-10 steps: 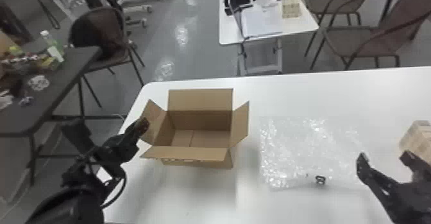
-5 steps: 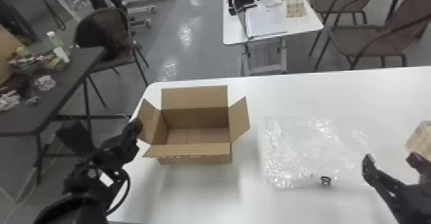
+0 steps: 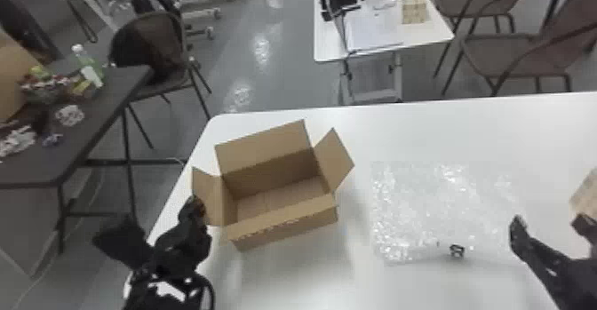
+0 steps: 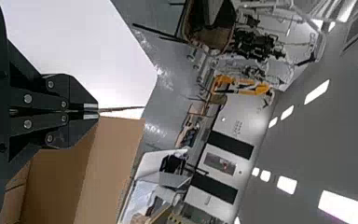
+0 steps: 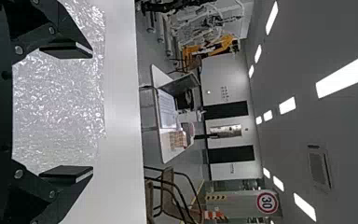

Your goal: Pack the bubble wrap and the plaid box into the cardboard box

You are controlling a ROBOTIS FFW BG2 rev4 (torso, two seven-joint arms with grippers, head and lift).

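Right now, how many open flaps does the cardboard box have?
4: far flap, near flap, right flap, and left flap, its edge between the left gripper's fingers. None seems hidden.

Looked like a robotics lab or workshop to me, def not somebody's house. There was a big orange machine [image 4: 242, 85] at the back, plus metal frames on wheels [image 3: 197, 18] crowded near it. The grey floor [image 3: 284, 82] was shiny enough to bounce the lights, and bright rectangular light panels [image 5: 342, 77] ran across a grey ceiling [image 5: 298, 135]. Also spotted a round red-rimmed sign [image 5: 267, 202] and some yellow-and-black striped marking [image 5: 215, 198], which felt pretty industrial. Slightly officey too tbh: papers [image 3: 368, 29] sat on a small white surface [image 3: 328, 42], with brown chairs [image 3: 511, 56] nearby.
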